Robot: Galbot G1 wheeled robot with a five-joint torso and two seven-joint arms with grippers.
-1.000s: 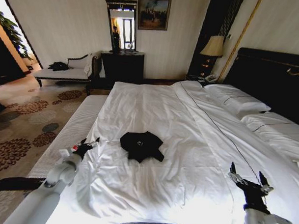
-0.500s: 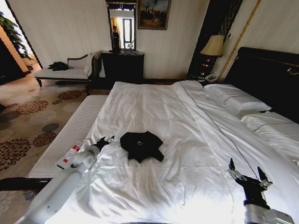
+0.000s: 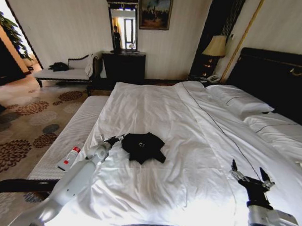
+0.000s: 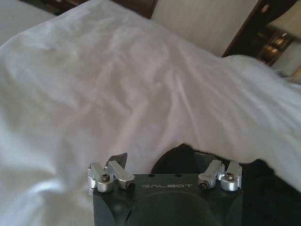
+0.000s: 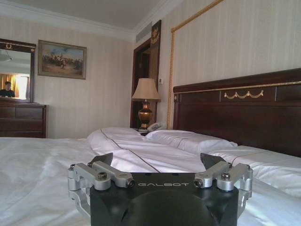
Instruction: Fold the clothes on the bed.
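The small black short-sleeved soft-fabric T-shirt lay bunched in a rough heap just left of the centre of the head view, on the white duvet of the very large white-sheeted bed with the tall dark wooden headboard. No tidy fold showed yet, so the folding looked barely begun. The left claw reached in from the lower left of the frame, released, its fingers spread, tips just beside the shirt's near left edge; in the left wrist view the black cloth lay right ahead of the left claw, probably lined up to pinch that edge. The right claw stood parked at the lower right, well apart from the shirt, also spread wide.

Against the earlier pictures, the left arm had travelled rightward across the duvet to the shirt, uncovering a small bottle with red on it on the striped bench beside the bed's left edge. The shirt had not shifted; the right claw had barely moved.
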